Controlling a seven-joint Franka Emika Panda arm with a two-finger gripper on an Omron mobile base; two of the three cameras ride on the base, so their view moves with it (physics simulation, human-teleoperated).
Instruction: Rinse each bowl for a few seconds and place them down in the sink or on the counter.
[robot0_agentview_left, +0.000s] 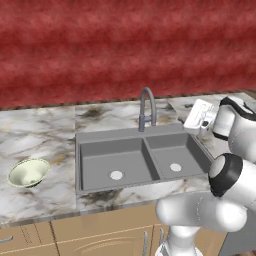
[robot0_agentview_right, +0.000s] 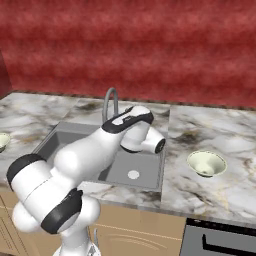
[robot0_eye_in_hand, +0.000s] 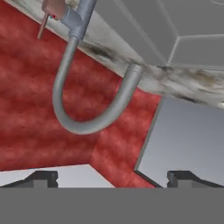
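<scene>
Gaping gripper (robot0_eye_in_hand: 112, 178), empty, nr faucet (robot0_eye_in_hand: 83, 105)

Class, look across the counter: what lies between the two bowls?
The double sink with its faucet sits between the left bowl and the right bowl; the right base view shows this best.

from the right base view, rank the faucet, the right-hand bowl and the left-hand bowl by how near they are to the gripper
1. faucet: just left of the gripper, behind the sink.
2. right bowl: on the counter right of the sink.
3. left bowl: at the far left edge.
</scene>
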